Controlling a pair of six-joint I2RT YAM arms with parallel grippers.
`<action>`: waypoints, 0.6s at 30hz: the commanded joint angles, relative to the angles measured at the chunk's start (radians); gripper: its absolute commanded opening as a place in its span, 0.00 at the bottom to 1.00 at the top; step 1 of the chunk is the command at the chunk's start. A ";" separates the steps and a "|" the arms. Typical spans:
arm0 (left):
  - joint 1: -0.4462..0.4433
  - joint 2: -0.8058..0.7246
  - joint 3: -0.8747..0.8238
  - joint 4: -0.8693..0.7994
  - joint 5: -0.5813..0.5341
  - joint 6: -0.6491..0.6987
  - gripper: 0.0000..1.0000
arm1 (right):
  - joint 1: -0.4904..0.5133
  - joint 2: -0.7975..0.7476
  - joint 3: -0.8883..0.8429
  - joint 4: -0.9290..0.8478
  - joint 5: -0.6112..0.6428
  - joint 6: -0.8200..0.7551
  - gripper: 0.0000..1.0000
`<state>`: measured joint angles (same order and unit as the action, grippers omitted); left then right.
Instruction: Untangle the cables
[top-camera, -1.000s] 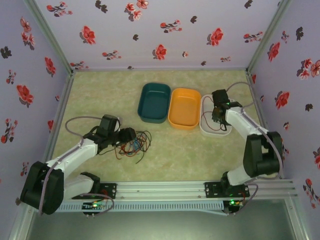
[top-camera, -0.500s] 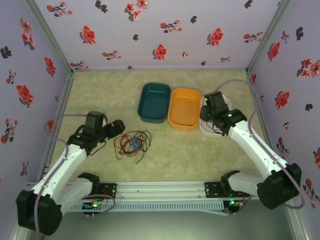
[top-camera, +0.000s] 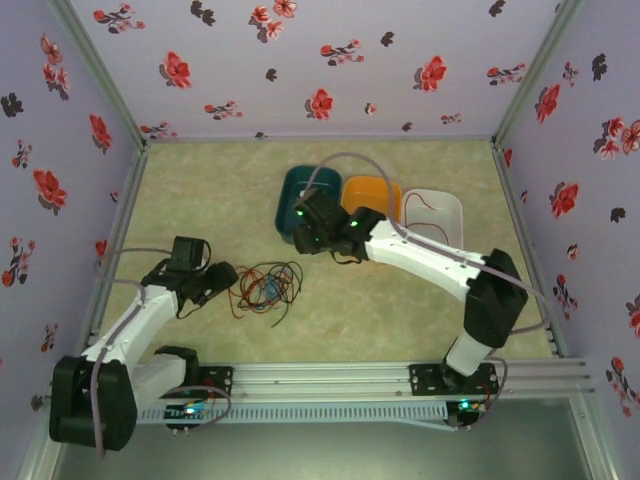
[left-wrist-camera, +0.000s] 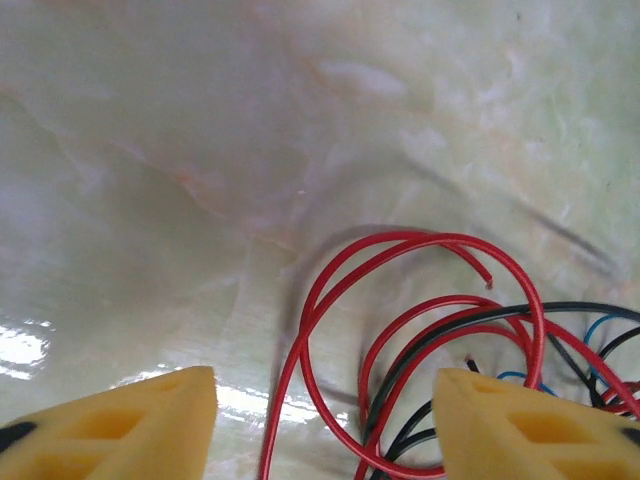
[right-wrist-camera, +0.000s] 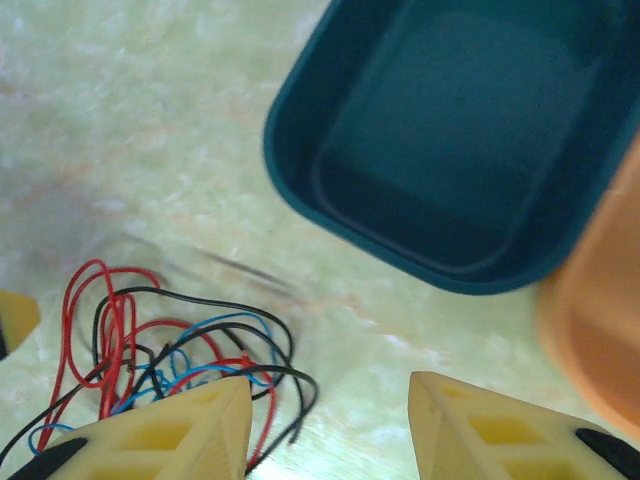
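Both arms close on the cables (top-camera: 266, 288), a loose knot of red, black and blue wire lying on the table (top-camera: 400, 310) at near left, just near of the teal tray (right-wrist-camera: 450, 150). The right arm has swung across from the white tray (top-camera: 447, 200) at far right, where it hovered a second ago. It now reaches over the orange tray (top-camera: 382, 188) and the near edge of the teal one. Its wrist camera looks down on the tangle at lower left.

The right hand (right-wrist-camera: 330, 415) stands moderately apart with nothing between its yellow fingers, and it is still short of the wires. The left hand (left-wrist-camera: 325, 420) has shifted too. A second ago it sat against the left side of the knot, then it drew back to the left. It now sits just beside the tangle again, fingers spread. One red loop runs up between them on the table, not pinched.

The pile itself has barely moved over the second and stays one knot. A thin reddish strand appears to lie in the white tray, though it is too fine to be sure.

The right arm's crossing suggests one wire has already gone to a tray. It also suggests a two-handed pull on the remaining knot is being set up, with several wires still to be separated. No grasp has been made yet.
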<state>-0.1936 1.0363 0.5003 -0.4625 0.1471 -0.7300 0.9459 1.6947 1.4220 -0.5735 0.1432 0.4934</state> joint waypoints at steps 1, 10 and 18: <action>-0.022 0.033 -0.039 0.128 0.061 -0.018 0.53 | 0.012 0.050 0.073 0.009 -0.039 -0.032 0.46; -0.141 0.153 -0.077 0.429 0.088 -0.137 0.31 | 0.034 0.184 0.188 -0.065 -0.081 -0.035 0.41; -0.282 0.315 0.009 0.597 0.092 -0.154 0.28 | 0.033 0.207 0.206 -0.117 -0.067 -0.020 0.37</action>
<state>-0.4393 1.3106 0.4572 0.0219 0.2226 -0.8631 0.9737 1.8931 1.5982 -0.6376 0.0742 0.4725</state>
